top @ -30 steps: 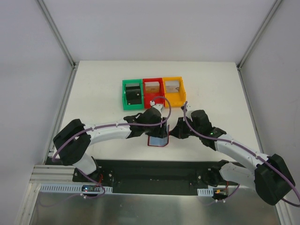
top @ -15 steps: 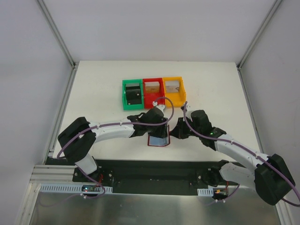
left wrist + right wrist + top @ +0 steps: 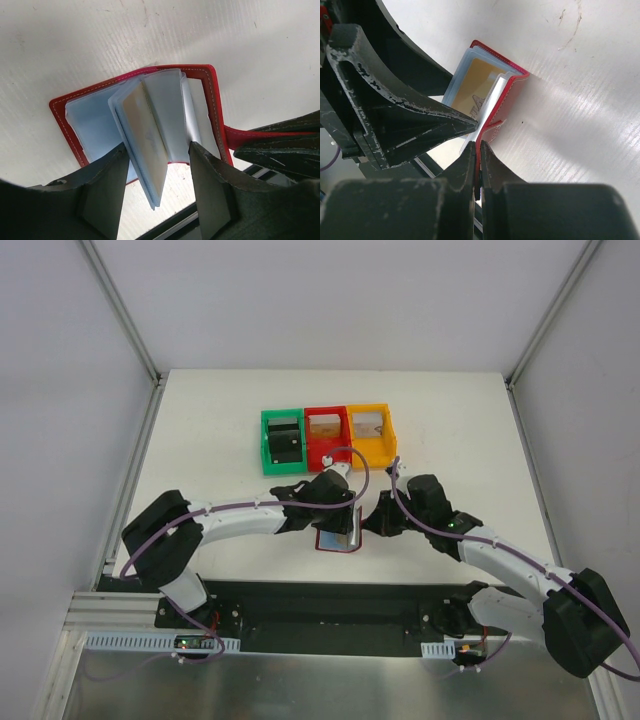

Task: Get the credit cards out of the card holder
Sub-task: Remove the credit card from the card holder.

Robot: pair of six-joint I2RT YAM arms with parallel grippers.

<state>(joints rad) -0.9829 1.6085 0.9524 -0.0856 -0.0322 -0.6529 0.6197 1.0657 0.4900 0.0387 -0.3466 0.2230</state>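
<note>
Card holder point(image 3: 337, 538) lies open on the white surface point(image 3: 200, 440), close to the near edge, btwn the two arms, grey-blue lining facing up.

L pincer point(image 3: 157, 150) hangs right over it, released: its fingers point(image 3: 102, 192) stand apart & straddle the fan of clear sleeves point(image 3: 172, 107) that rise from the holder's spine. One sleeve w/ a gold credit card point(image 3: 147, 135) inside leans in the gap btwn the two fingers, the card fully in its pocket. Both fingertips sit right at the outer sleeves. Whether they actually press them can't be told from the wrist view.

R pincer point(image 3: 478, 147) comes in low from the holder's right side. It is clenched tight on the card holder, nipping the red tab strap point(image 3: 240, 137) at the cover's edge, fingers a little way above the surface. In the R wrist view the gold card shows just beyond the fingertips, w/ the L pincer's dark fingers crowding in from the left.

Farther back, well apart from the holder, 3 bins stand in a row, touching side by side: green bin point(image 3: 282, 440), red bin point(image 3: 325, 435), yellow bin point(image 3: 370, 432). A black block point(image 3: 287, 443) sits in the green one.
</note>
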